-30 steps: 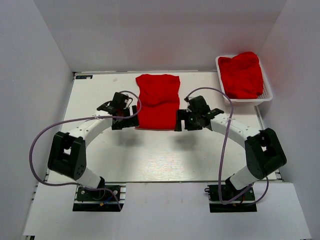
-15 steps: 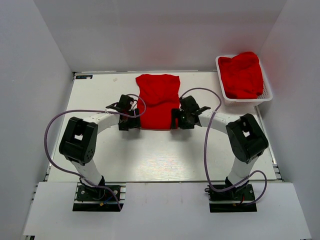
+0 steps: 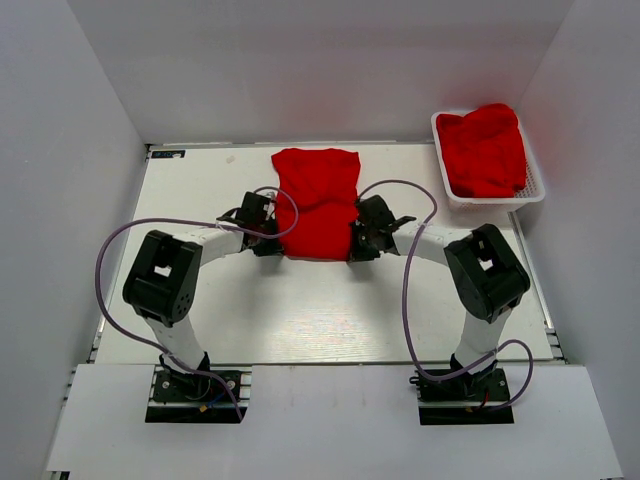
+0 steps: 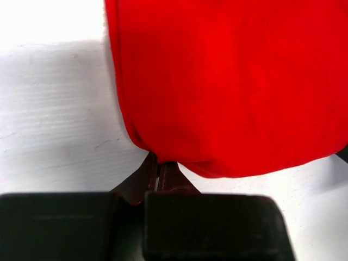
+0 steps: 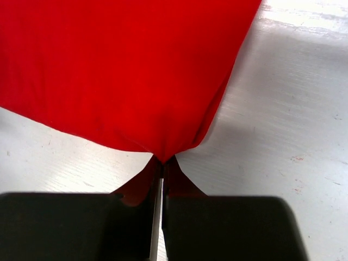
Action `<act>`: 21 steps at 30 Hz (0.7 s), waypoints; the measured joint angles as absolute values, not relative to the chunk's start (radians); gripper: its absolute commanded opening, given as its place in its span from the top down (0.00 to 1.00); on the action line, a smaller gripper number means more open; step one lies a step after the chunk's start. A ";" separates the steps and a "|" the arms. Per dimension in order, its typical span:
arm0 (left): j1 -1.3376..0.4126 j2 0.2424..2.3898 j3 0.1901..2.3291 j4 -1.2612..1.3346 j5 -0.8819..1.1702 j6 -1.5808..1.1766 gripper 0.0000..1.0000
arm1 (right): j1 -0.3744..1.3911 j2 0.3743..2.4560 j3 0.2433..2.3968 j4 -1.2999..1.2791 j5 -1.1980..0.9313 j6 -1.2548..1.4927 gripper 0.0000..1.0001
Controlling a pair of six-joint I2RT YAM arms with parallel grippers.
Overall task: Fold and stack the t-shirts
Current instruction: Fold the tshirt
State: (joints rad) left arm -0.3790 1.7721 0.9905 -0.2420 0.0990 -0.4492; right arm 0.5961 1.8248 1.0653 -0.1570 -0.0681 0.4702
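A white table (image 3: 300,320) is enclosed on three sides by plain white panels: a back wall (image 3: 320,70), a left wall (image 3: 60,200) and a right wall (image 3: 600,250). A white board (image 3: 320,420) is laid across the near edge. The scene is lit evenly; only soft grey shadows are cast. Fine scratches are seen on the tabletop in the wrist views.

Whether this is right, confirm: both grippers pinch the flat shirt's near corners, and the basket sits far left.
No: the basket sits far right, per the top view. The left gripper and right gripper do pinch the shirt's near corners.
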 measured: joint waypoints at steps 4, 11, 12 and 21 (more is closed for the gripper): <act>-0.383 1.760 0.972 -0.221 0.099 -0.453 1.00 | 0.596 1.812 1.042 -0.136 -0.068 0.467 1.00; -0.403 1.545 0.788 -0.319 0.094 -0.471 1.00 | 0.607 1.573 0.848 -0.136 -0.078 0.463 1.00; -0.411 1.499 0.768 -0.350 0.101 -0.475 1.00 | 0.615 1.521 0.823 -0.149 -0.083 0.463 1.00; -0.436 0.980 0.774 -0.573 0.152 -0.504 1.00 | 0.648 1.086 0.763 -0.322 -0.107 0.486 1.00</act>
State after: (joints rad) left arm -0.4362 0.9802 0.7738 -0.5728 0.1520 -0.5037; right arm 0.6483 1.0859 0.7628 -0.3222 -0.1066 0.4858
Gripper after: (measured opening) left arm 0.028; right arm 0.015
